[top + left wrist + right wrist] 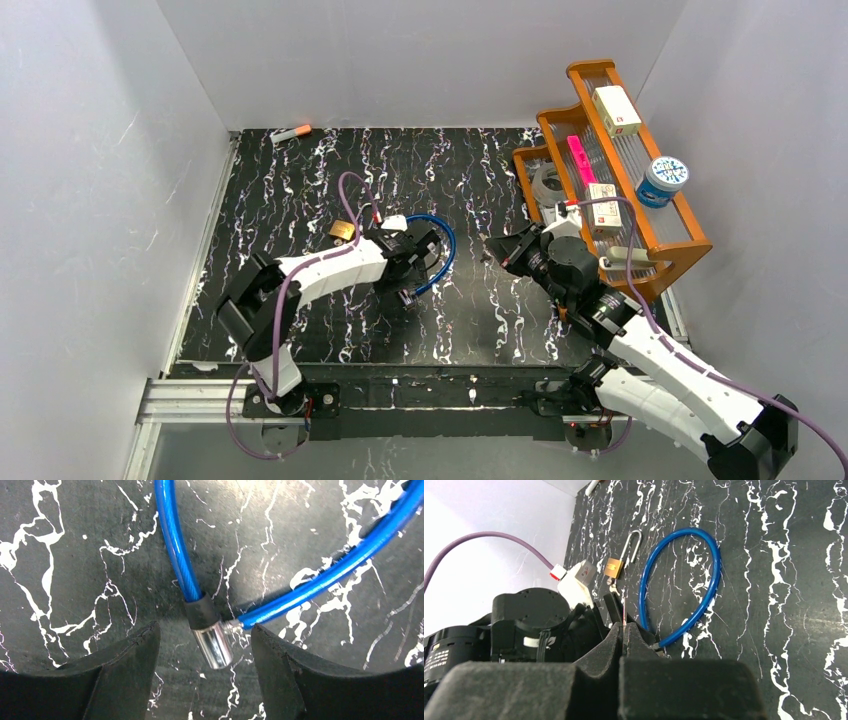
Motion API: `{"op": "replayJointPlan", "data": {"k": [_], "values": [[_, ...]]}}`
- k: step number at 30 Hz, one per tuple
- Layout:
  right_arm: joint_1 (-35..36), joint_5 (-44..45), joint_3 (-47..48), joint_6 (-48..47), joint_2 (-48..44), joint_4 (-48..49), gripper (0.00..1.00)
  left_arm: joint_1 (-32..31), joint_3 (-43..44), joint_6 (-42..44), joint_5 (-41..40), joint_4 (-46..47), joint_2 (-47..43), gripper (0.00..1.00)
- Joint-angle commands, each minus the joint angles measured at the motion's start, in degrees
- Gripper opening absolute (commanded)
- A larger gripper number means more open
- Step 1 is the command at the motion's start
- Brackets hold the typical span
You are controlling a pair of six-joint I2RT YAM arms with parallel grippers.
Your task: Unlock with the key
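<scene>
Looping blue cable lock (175,545), chrome tip (214,647) lying between spread left fingers (125,665); right fingers (594,660) pressed together.

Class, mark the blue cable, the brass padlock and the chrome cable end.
blue cable (717,575), right wrist view, right curve of loop.
brass padlock (613,567), right wrist view, its brass body.
chrome cable end (214,647), left wrist view, shiny barrel.
</scene>
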Motion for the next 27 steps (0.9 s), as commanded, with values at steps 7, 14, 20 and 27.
{"op": "replayJointPlan", "data": {"k": [7,14,20,27], "values": [[-0.05,0.07,0.08,-0.71,-1.23,-0.83,0.01,0.45,0.92,-0.67,-5.20,1.02,5.70,0.58],[-0.02,-2.63,0.10,-2.57,-0.55,0.68,0.01,2.19,-2.29,1.83,-4.09,6.40,5.86,0.41],[-0.09,-5.60,0.21,-5.96,-0.65,4.27,0.01,3.10,-3.76,4.07,-2.25,9.46,4.67,0.06],[-0.09,-11.51,1.73,-18.55,-0.81,7.84,0.01,5.74,0.31,6.06,2.27,6.07,0.19,0.00]]}}
